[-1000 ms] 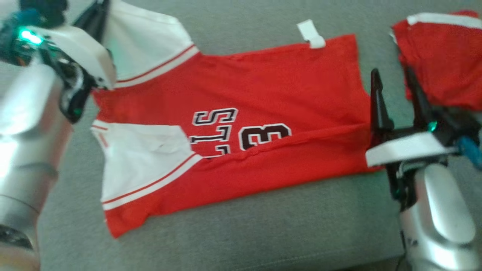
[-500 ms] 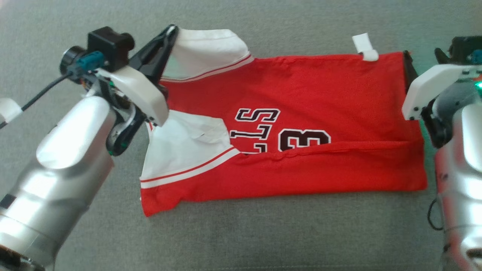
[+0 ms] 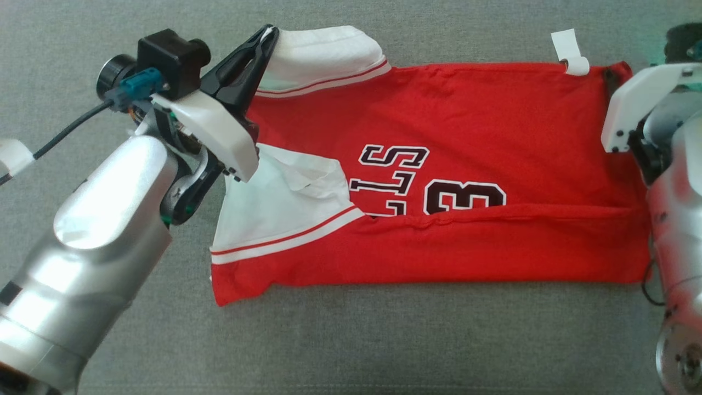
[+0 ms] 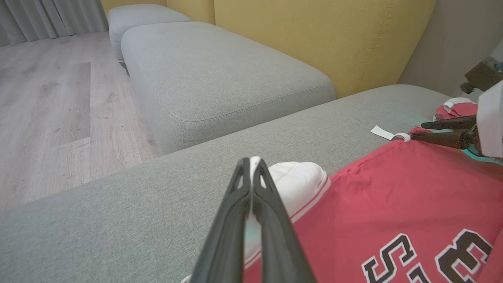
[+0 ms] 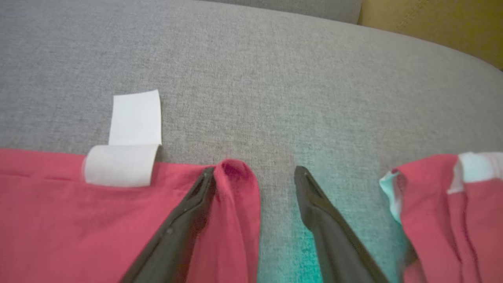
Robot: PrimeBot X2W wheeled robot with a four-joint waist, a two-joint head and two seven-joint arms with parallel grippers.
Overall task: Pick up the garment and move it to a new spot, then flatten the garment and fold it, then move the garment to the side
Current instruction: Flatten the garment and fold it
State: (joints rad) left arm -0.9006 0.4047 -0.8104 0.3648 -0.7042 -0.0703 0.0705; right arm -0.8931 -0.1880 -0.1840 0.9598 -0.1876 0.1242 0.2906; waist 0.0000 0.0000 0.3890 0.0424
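A broad grey woven sofa cushion (image 3: 384, 340) carries everything. Beyond it are a mustard-yellow padded backrest (image 4: 314, 39), a grey upholstered ottoman (image 4: 220, 74) and a pale wood-plank floor (image 4: 47, 110). The red short-sleeved jersey with white sleeves (image 3: 493, 126) lies flat across the cushion, sleeves left, hem right. Its near edge is folded up over the black white-edged lettering (image 3: 463, 197), of which an S and a 3 can be read. The silver left arm (image 3: 104, 236) slants in from the near left. Its left pincer (image 3: 267, 32) is pressed together, pinching the far sleeve's white edge. The silver right arm (image 3: 674, 208) stands at the hem. The right pincer (image 5: 255, 171) is spread, one finger against the far hem corner, the other on bare cushion. A crumpled second red garment (image 5: 444, 204) lies just right of it. A small white fabric label (image 5: 133, 118) juts from the jersey's far edge.
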